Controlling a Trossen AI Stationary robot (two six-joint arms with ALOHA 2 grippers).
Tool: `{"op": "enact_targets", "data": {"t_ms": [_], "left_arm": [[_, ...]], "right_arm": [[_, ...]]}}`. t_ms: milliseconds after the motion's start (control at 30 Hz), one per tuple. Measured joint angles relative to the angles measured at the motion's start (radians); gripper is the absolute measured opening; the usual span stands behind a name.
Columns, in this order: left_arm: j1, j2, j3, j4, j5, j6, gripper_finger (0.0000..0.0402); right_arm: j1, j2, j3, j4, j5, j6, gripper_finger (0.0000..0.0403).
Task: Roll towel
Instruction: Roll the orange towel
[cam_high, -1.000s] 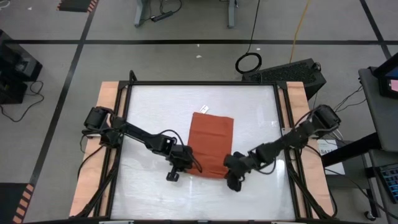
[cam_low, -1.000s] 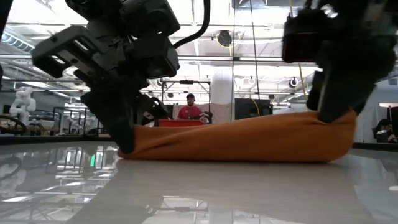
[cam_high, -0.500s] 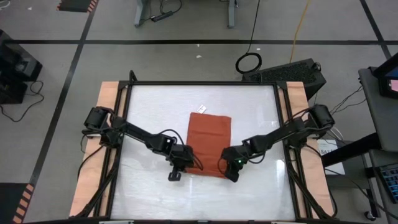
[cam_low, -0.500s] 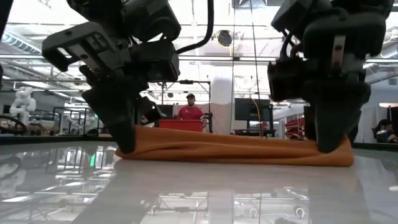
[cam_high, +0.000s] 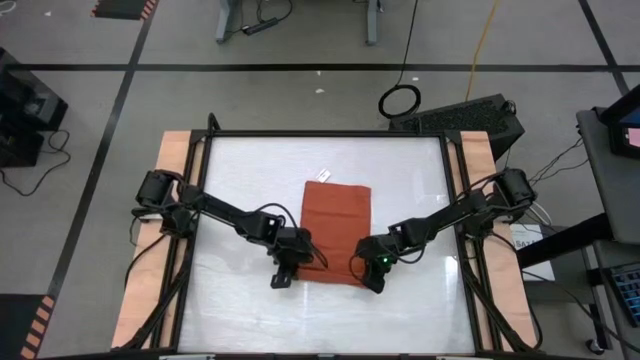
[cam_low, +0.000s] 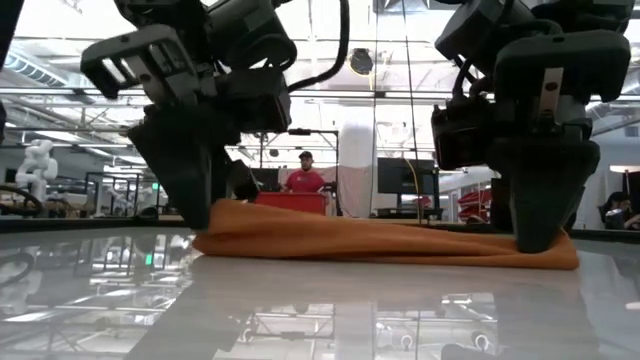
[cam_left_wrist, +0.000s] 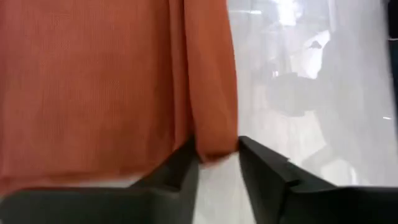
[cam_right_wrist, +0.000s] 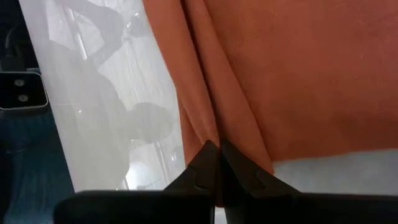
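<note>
Robotics lab: taped floor (cam_high: 120, 80), cables (cam_high: 400, 100).

The right claw (cam_high: 372, 277) lowered the rust-orange rectangular cloth towel's near right corner, already in its grip, down flat on the desk, while the left claw (cam_high: 289, 270) shifted slightly inward and raised the near left corner a little

One camera looks straight down; another looks level across the tabletop (cam_high: 240, 170); both wrist cameras sit close over the towel (cam_high: 335, 232), which all share.
</note>
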Motion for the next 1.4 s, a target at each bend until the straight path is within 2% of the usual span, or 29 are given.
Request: {"op": "enact_targets", "data": {"t_ms": [100, 200, 300, 433, 633, 733, 1000, 1267, 1400], "left_arm": [[0.009, -0.021, 0.009, -0.01, 0.009, 0.001, 0.0169], [0.013, -0.065, 0.01, -0.04, -0.005, 0.021, 0.0194], [0.012, -0.111, 0.009, -0.098, -0.068, 0.061, 0.0199], [-0.019, -0.172, 0.011, -0.098, -0.154, 0.135, 0.02], [-0.109, -0.209, 0.011, 0.027, -0.305, 0.248, 0.02], [-0.129, -0.183, 0.012, 0.089, -0.341, 0.264, 0.02], [-0.107, -0.091, 0.012, 0.13, -0.324, 0.24, 0.0196], [-0.081, -0.021, 0.012, 0.118, -0.248, 0.236, 0.0134], [-0.082, 0.016, 0.013, 0.097, -0.24, 0.236, 0.0116]], "right_arm": [[0.0, 0.0, 0.0, -0.002, -0.006, 0.0, 0.0003], [0.0, 0.0, 0.0, 0.001, -0.004, 0.003, 0.0003], [0.0, 0.0, 0.0, 0.006, 0.0, 0.005, 0.0003], [-0.002, 0.0, 0.0, 0.011, 0.003, 0.006, 0.0004], [-0.003, 0.0, 0.0, 0.015, 0.007, 0.007, 0.0004], [-0.005, 0.0, 0.0, 0.016, 0.008, 0.007, 0.0004], [-0.005, 0.0, 0.0, 0.016, 0.016, 0.005, 0.0004], [-0.005, 0.0, 0.0, 0.016, 0.02, 0.007, 0.0004], [-0.005, 0.0, 0.0, 0.018, 0.021, 0.007, 0.0004]]}}
